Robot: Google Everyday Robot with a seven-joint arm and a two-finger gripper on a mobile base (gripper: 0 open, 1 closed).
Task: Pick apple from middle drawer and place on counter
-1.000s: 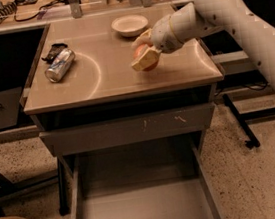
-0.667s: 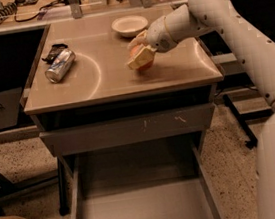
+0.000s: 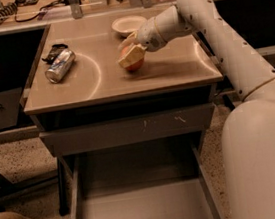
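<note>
Gripper (image 3: 132,58) clasping apple (image 3: 134,66) over counter (image 3: 173,71), bowl (image 3: 129,24) behind, soda can (image 3: 60,66) left

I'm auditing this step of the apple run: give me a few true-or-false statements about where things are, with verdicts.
1. The apple lies in the middle drawer. False: the apple is up at the counter, held in the gripper.
2. The soda can lies on its side on the counter's left part. True.
3. The white bowl stands beyond the apple, near the counter's far edge. True.
4. The gripper hovers over the soda can. False: it is at the apple, fingers closed on it, well to the right of the can.
5. The middle drawer is pushed shut. False: the middle drawer is pulled out below the counter.
</note>
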